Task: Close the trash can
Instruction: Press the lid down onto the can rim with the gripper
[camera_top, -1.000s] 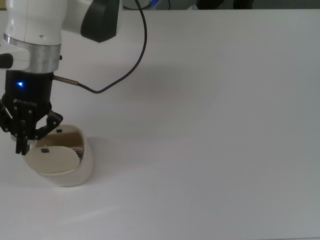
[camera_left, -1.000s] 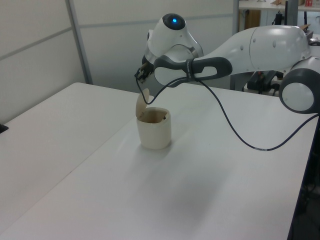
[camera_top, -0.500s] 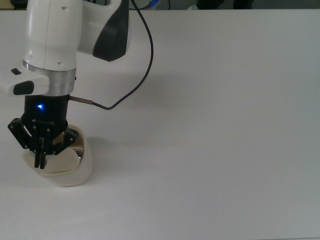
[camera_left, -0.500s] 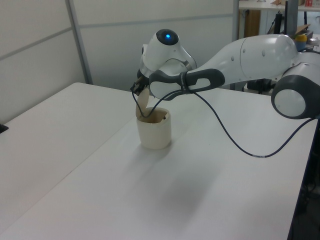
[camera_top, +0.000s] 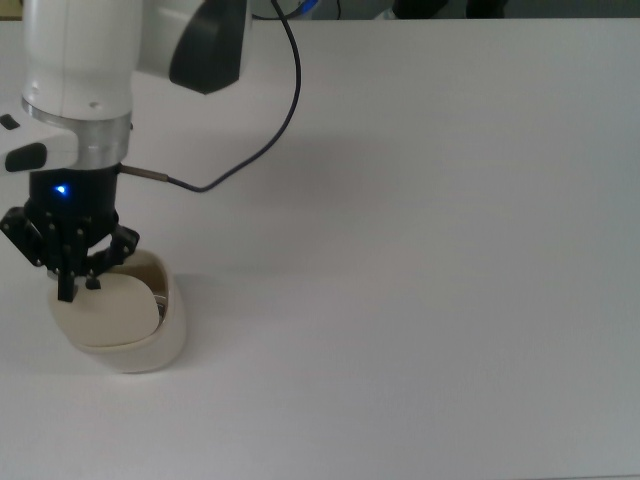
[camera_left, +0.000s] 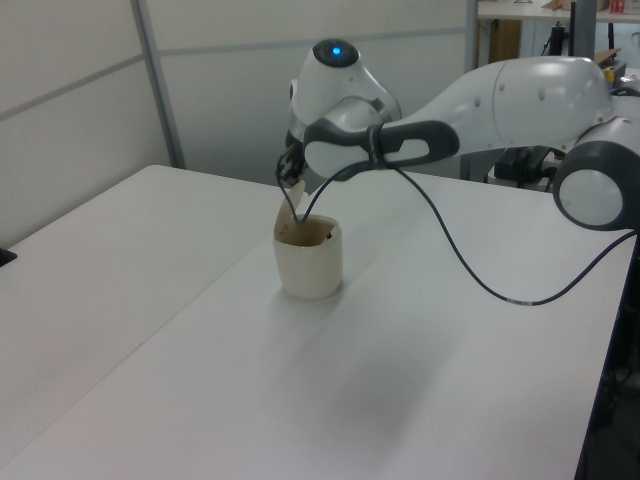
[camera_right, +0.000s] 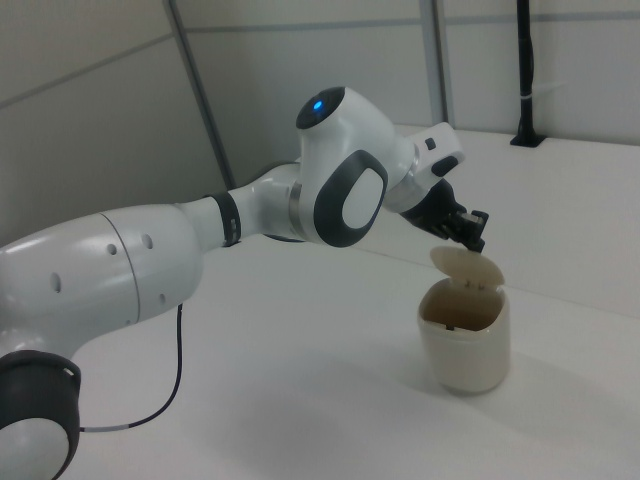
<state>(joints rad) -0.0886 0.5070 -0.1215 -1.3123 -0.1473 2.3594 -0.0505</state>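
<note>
i see the trash can (camera_top: 125, 335) standing on the white table (camera_top: 420, 250), near the top view's left edge. its lid (camera_right: 467, 270) is up, tilted over the open mouth. my end effector (camera_top: 78, 288) sits at the lid's upper edge in the right view. its fingers are closed. a black cable (camera_top: 262, 150) loops from the arm (camera_right: 200, 240).

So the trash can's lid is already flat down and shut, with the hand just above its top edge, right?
Not quite. The right view shows the lid standing up, tilted over the opening of the trash can, so it is open, not shut. The hand is indeed just above the lid's top edge.
</note>
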